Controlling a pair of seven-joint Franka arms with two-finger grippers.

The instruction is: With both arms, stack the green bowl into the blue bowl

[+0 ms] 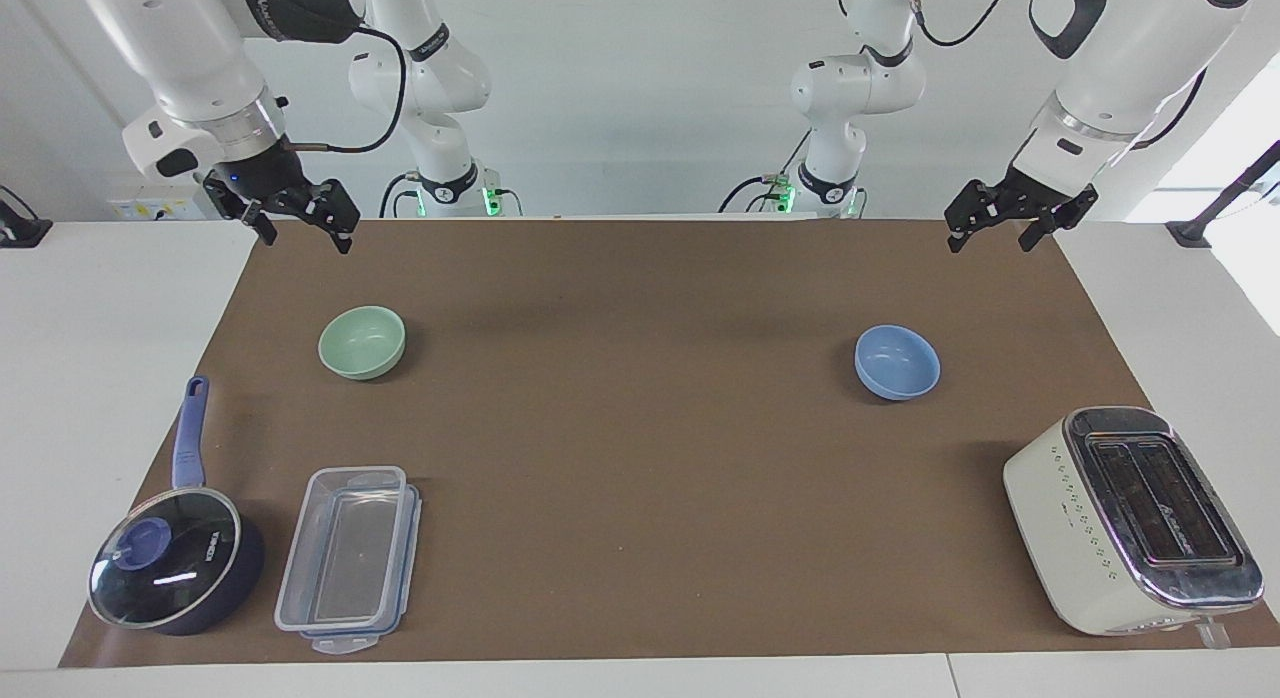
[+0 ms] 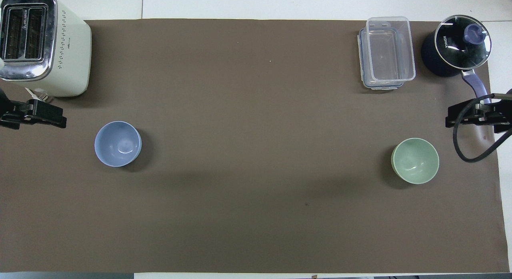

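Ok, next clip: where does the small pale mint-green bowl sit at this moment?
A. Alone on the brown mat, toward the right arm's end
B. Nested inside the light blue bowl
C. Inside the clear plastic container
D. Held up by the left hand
A: the small pale mint-green bowl rests empty on the brown mat, apart from the light periwinkle-blue bowl, with both hands raised and holding nothing.

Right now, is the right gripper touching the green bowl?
Apart. The facing view shows the right gripper raised at the mat's edge, bare mat between it and the green bowl.
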